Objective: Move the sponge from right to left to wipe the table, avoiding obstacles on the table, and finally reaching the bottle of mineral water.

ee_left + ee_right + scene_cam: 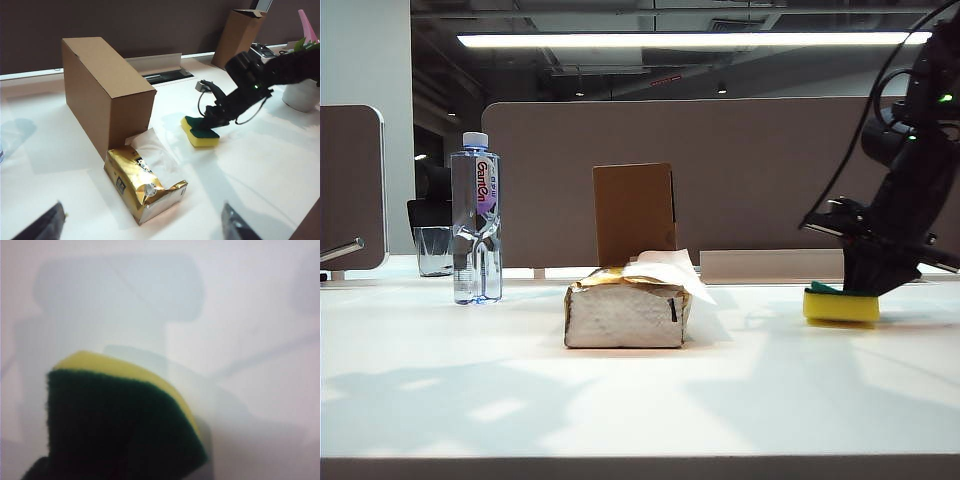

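The sponge point(840, 307) point(202, 135) point(125, 405), yellow foam with the dark green layer on top, rests on the white table point(770, 400) at the right. My right gripper point(868, 282) point(212, 120) reaches down onto it from above and is shut on it. The tissue pack point(628, 312) point(142, 182) lies mid-table with the upright brown box point(634, 213) point(105, 90) right behind it. The bottle of mineral water point(477, 220) stands at the far left. My left gripper point(142, 212) hangs open above the table near the tissue pack, holding nothing; the exterior view does not show it.
A short clear glass point(434, 250) stands behind the bottle. Brown divider panels point(770, 170) close off the table's back. A second cardboard box point(242, 37) and a white pot point(300, 95) stand beyond the sponge. Bare tabletop lies between sponge and tissue pack.
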Robot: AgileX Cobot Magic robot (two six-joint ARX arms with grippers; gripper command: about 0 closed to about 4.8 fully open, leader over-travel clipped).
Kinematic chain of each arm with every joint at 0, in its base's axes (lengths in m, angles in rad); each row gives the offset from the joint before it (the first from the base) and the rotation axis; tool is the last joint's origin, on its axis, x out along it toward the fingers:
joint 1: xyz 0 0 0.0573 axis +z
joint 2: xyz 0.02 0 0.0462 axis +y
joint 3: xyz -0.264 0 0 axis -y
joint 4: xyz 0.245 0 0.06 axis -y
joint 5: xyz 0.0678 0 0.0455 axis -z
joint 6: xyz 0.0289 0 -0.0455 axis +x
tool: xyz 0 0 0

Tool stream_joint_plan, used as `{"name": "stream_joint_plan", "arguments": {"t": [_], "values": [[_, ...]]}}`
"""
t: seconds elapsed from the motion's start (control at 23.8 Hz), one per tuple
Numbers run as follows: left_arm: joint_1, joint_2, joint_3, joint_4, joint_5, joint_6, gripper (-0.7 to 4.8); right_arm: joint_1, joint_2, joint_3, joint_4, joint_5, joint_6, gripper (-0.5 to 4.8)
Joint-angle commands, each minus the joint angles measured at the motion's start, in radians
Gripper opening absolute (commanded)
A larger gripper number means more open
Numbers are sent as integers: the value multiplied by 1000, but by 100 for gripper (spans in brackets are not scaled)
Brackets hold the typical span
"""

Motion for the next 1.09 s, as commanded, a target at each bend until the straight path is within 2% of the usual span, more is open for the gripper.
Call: {"name": "stream_joint_plan", "arguments": {"t": [0.04, 0.5, 1.09], "values": [[0, -2, 6, 11, 6, 8, 404, 0, -48, -137, 51, 15, 2, -9], [0, -2, 6, 12, 6, 8, 404, 0, -312, -539, 244, 15, 57, -9], [0, -5, 6, 11, 7, 8, 404, 0, -620, -847, 274, 21, 112, -9]]}}
